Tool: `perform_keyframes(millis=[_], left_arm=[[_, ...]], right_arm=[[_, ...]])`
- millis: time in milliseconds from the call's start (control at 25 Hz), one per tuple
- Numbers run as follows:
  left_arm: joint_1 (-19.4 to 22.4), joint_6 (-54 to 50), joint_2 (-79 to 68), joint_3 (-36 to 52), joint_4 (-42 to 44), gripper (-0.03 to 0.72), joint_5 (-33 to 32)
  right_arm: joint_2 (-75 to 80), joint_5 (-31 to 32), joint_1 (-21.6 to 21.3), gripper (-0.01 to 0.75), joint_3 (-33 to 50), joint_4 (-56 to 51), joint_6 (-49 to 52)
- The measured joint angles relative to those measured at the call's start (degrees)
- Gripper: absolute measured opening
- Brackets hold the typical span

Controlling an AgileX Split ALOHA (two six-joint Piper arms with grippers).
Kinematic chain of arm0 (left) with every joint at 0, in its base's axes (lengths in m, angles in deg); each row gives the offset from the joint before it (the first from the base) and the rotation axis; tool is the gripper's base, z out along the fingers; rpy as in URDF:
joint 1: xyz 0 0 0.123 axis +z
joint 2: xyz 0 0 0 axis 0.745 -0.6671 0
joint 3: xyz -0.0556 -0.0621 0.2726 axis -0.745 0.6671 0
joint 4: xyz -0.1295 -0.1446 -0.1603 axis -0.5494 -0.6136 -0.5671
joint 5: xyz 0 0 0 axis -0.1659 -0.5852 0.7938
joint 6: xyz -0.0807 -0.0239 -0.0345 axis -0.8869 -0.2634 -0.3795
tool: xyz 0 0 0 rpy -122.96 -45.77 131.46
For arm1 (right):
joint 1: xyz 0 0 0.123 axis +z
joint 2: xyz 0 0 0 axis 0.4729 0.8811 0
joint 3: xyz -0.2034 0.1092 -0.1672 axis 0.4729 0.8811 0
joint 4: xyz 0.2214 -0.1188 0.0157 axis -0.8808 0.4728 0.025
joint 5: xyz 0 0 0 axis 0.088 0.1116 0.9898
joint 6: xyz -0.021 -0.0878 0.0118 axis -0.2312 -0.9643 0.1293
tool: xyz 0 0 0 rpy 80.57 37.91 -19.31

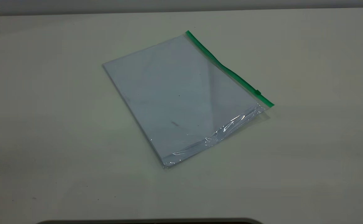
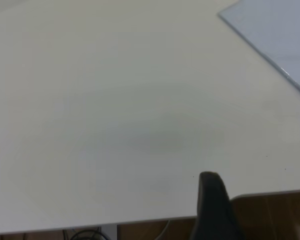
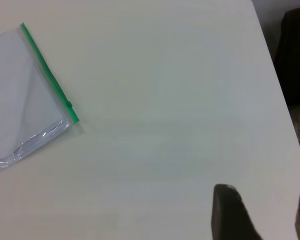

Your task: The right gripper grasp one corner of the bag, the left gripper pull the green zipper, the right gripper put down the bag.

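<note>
The bag point(image 1: 181, 96) lies flat on the white table, a clear pouch holding pale blue-white sheets. The green zipper point(image 1: 228, 70) runs along its right long edge, with the slider tab point(image 1: 258, 92) close to the near corner of the bag point(image 1: 270, 105). Neither gripper shows in the exterior view. My right gripper point(image 3: 267, 200) is open and empty over bare table, well apart from the bag point(image 3: 15, 95) and its zipper point(image 3: 47, 75). Only one finger point(image 2: 210, 197) of my left gripper point(image 2: 262, 200) shows, near the table edge. It is far from the bag's corner point(image 2: 275, 30).
The table edge point(image 2: 140, 220) runs just behind my left finger, with brown floor below. In the right wrist view the table's side edge point(image 3: 275, 65) has a dark object point(image 3: 295, 50) beyond it. A dark curved rim point(image 1: 150, 221) lies at the exterior view's bottom.
</note>
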Motion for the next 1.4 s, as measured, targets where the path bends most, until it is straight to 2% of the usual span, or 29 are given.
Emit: perform_keyframes(millis=[1040,1240,1400], left_arm=[[0.0,-1.2,-0.4,-0.1,-0.1,0.533,0.3],[0.0,-4.4,-9.0,-1.1,-2.7,0.533,6.8],[0.0,0.1,-20.8,-2.4,-7.4,0.533,15.3]], right_arm=[[1.0,-0.6,0.0,0.359,-0.2,-2.3,-1.2],[12.9,-8.5,0.0,0.374,-0.8,-11.0,-8.2],[25.3,-14.9,0.0,0.438,-0.8,-16.3,-17.2]])
